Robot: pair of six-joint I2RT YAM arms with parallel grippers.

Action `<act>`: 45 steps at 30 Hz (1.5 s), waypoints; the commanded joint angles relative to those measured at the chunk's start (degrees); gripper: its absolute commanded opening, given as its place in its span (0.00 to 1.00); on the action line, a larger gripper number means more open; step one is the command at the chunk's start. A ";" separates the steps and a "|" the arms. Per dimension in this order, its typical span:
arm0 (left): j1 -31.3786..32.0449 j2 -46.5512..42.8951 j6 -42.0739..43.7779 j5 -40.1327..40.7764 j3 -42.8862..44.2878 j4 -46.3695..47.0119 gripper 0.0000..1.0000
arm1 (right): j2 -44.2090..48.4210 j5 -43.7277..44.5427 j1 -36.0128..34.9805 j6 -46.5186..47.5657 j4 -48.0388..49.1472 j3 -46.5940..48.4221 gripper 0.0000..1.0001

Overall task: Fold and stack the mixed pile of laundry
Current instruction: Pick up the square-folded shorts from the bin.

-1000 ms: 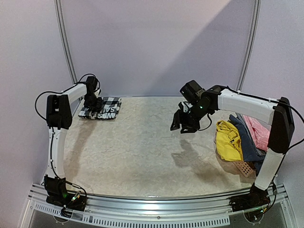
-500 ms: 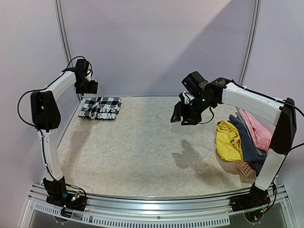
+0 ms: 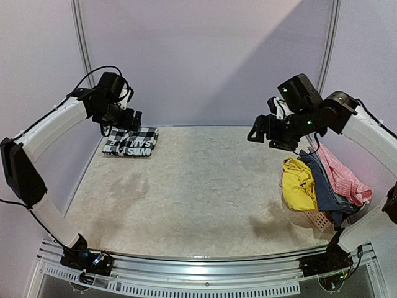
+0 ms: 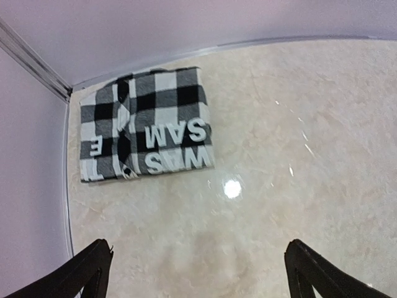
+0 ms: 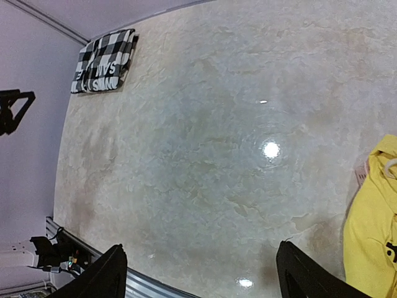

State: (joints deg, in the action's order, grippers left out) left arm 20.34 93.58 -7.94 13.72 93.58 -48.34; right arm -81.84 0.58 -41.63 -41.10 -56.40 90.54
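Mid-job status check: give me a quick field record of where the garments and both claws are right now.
folded: black-and-white checked cloth shirt, flat, far-left corner of beige table
unfolded heap, right edge: bright yellow garment, blue-grey garment, pink garment
basket: salmon perforated plastic basket, partly under heap
left claw: open, empty, above checked shirt
right claw: open, empty, raised beside yellow garment

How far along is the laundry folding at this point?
Done: the checked shirt lies folded at the far left corner. In hand: nothing; left tool and right tool hang open, empty. Left: yellow garment, blue-grey garment and pink garment, heaped unfolded at the right.
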 commanded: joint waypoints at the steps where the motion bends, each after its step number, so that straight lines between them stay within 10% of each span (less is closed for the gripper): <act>1: 4.62 -8.85 -4.88 0.89 -7.66 -1.73 0.99 | 5.95 7.34 -0.26 -1.94 -4.88 -4.12 0.85; 23: 8.14 -29.45 -17.89 -14.47 -25.02 -5.25 0.92 | 36.49 27.70 2.71 -39.07 -33.74 -20.27 0.83; 45: 20.85 -30.46 -23.05 -9.91 -25.76 -8.90 0.84 | 31.99 12.78 39.05 -8.86 -23.74 -25.76 0.79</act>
State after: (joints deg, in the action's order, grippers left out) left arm 39.75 63.75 -29.91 2.46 68.42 -55.22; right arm -50.43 15.66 -5.28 -56.31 -76.71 66.26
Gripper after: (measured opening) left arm 0.844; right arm 0.798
